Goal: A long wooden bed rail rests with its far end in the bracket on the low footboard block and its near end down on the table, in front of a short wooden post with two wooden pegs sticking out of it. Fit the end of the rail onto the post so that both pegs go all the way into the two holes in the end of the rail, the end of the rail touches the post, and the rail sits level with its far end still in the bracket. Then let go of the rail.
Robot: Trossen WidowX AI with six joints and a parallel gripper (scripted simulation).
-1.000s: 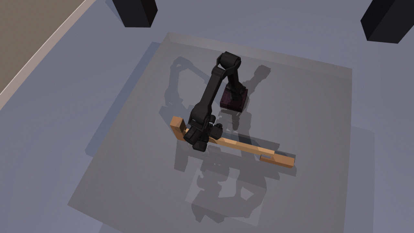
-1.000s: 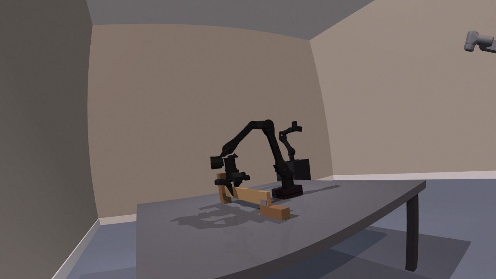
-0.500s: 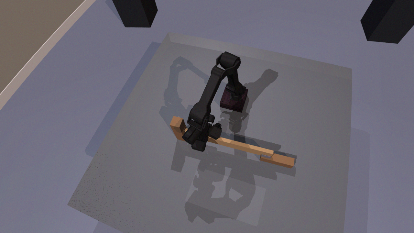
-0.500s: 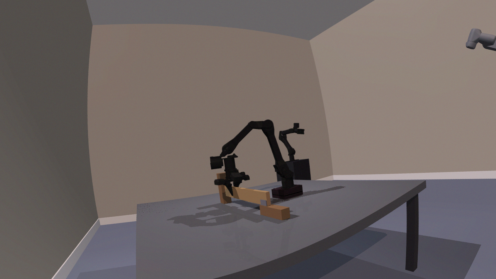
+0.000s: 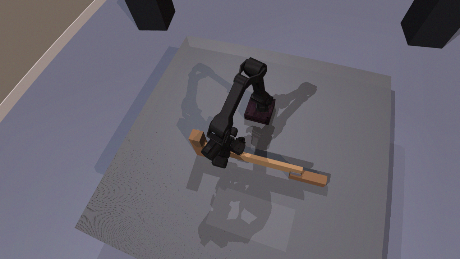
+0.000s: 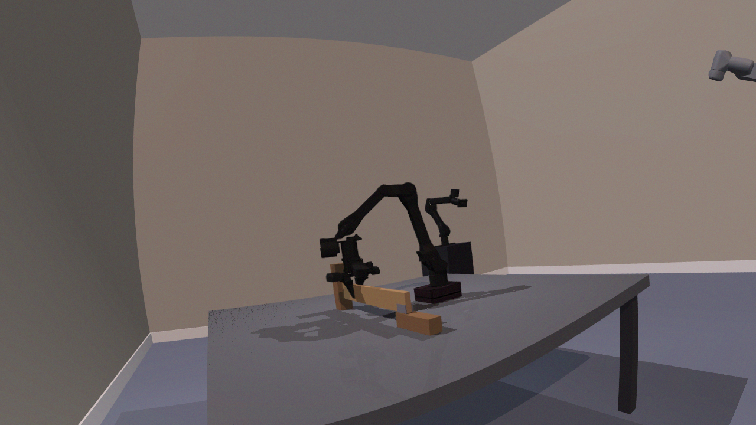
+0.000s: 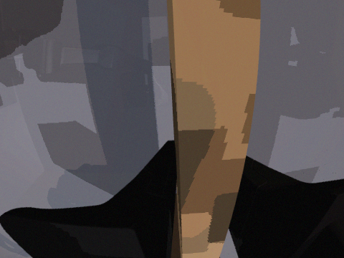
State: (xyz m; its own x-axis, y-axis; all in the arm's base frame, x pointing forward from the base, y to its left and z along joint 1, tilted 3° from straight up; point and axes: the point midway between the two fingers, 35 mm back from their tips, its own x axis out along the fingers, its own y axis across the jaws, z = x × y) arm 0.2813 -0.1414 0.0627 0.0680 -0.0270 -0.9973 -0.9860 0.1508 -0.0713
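One end effector (image 5: 219, 158) gripping rail (image 5: 273, 163), unlabelled

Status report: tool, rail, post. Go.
Tool shut on rail at its post end. Rail's far end in the bracket on the footboard block. Pegs hidden by the arm; seating at post unconfirmed. Nothing in the way.

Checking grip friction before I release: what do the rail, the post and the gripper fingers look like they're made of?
The rail and the post look like pale, unfinished wood: flat matte tan, no visible grain or gloss. The gripper, shut on the rail, has fingers that look like matte black plastic or coated metal; which of the two cannot be told.
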